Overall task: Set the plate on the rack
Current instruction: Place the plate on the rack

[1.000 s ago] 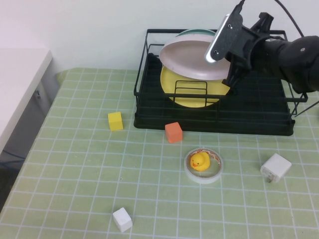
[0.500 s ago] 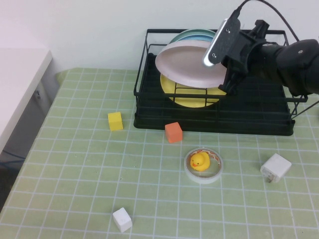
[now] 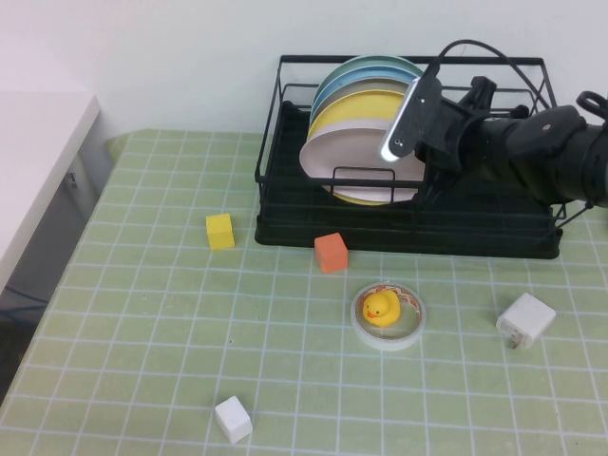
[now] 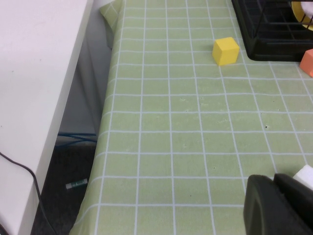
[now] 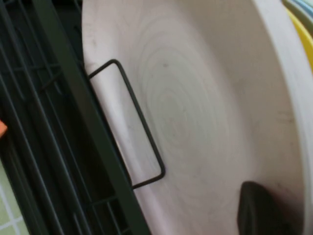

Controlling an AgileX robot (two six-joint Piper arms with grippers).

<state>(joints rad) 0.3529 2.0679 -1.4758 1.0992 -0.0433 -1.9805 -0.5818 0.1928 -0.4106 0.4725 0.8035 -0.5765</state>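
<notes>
The pale pink plate point(image 3: 342, 161) stands nearly upright in the black wire rack point(image 3: 408, 242), just in front of a yellow plate point(image 3: 366, 109) and blue and grey plates point(image 3: 361, 71). My right gripper point(image 3: 423, 166) is shut on the pink plate's right rim, over the rack. In the right wrist view the plate point(image 5: 195, 107) fills the picture, with one fingertip point(image 5: 259, 210) on its face and the rack's front wire loop point(image 5: 142, 122) before it. My left gripper point(image 4: 281, 205) is shut and empty, high over the mat at the left.
On the green grid mat lie a yellow cube point(image 3: 219, 231), an orange cube point(image 3: 331, 253), a rubber duck point(image 3: 382, 306) inside a tape roll point(image 3: 408, 328), a white charger point(image 3: 525, 320) and a white cube point(image 3: 233, 419). A white table point(image 3: 38, 161) stands at the left.
My right gripper has lowered the pink plate from a tilted hold above the rack and turned it upright in front of the yellow plate. The rest has not moved.
</notes>
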